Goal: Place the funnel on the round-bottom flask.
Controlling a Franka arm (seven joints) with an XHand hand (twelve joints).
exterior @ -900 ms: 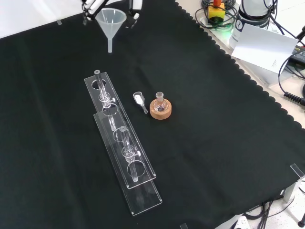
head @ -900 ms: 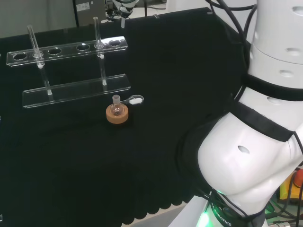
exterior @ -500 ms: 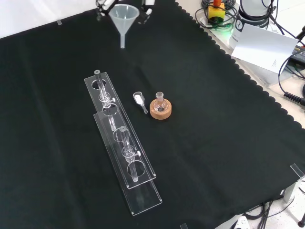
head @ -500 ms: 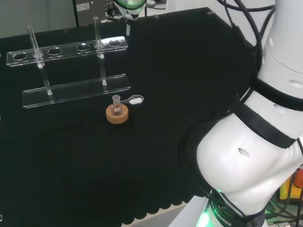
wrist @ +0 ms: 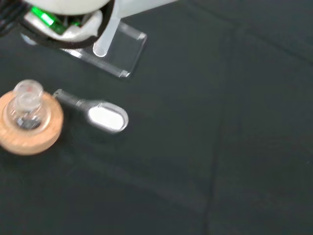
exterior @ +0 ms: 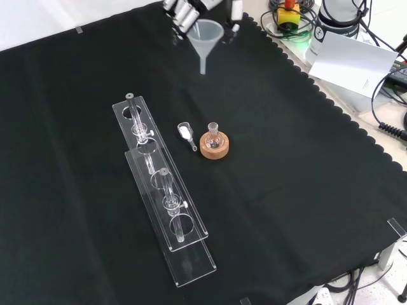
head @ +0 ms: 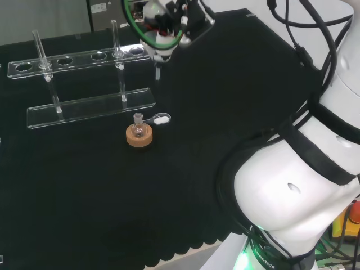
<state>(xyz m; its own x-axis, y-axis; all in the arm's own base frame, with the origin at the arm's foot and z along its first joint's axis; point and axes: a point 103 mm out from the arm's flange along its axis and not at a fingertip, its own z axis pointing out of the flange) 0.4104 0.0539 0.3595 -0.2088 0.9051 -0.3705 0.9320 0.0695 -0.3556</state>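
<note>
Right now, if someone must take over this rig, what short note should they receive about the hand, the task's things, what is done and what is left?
Hand: shut on the funnel, held in the air with its spout down, above the cloth's far part in the front view.
Round-bottom flask: upright on its cork ring, neck free. A small scoop lies close beside it.
Done: funnel is picked up.
Left: bring the funnel over the flask, lower the spout into the neck, release.

A clear tube rack (exterior: 162, 190) (two tubes upright) stands beside a small scoop (exterior: 186, 134).
</note>
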